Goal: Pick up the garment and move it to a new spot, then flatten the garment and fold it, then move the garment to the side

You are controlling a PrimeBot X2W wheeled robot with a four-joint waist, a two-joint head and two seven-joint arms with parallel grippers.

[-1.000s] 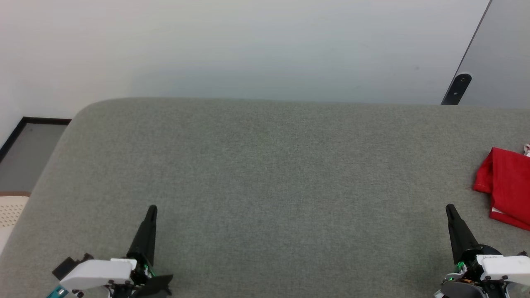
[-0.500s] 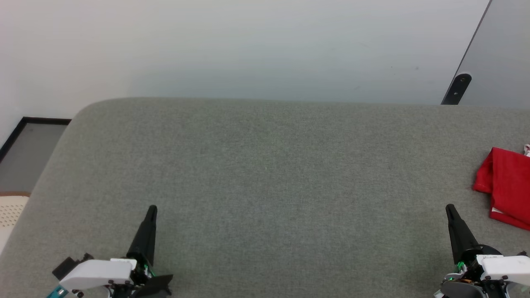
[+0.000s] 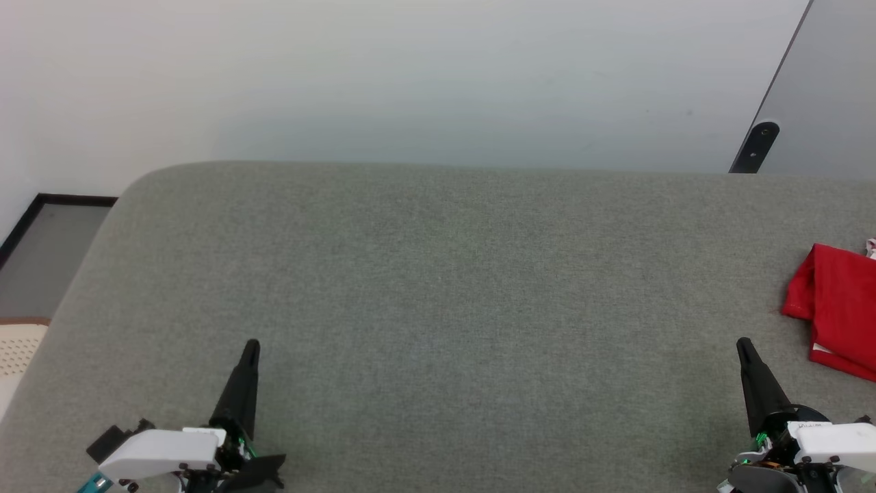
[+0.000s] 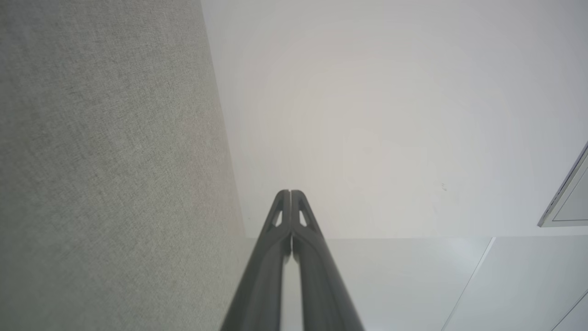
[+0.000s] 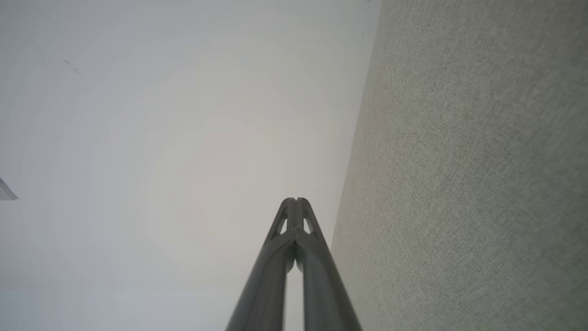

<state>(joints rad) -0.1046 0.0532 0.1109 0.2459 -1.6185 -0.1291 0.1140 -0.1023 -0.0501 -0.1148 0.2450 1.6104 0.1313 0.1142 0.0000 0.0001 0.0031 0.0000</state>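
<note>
The garment [image 3: 836, 305], red with a sliver of white trim, lies folded at the far right edge of the head view on the grey fabric table [image 3: 438, 287], partly cut off by the frame. My left gripper [image 3: 250, 344] rests at the lower left, shut and holding nothing. My right gripper [image 3: 742, 342] rests at the lower right, shut and holding nothing, a short way left of and nearer than the garment. In the left wrist view the left gripper [image 4: 290, 192] has its tips pressed together. The right gripper [image 5: 296, 200] looks the same in its wrist view.
A white wall rises behind the table's far edge. A grey door panel [image 3: 828, 89] with a dark fitting [image 3: 756, 145] stands at the back right. Floor and a pale perforated object [image 3: 17, 349] show past the table's left edge.
</note>
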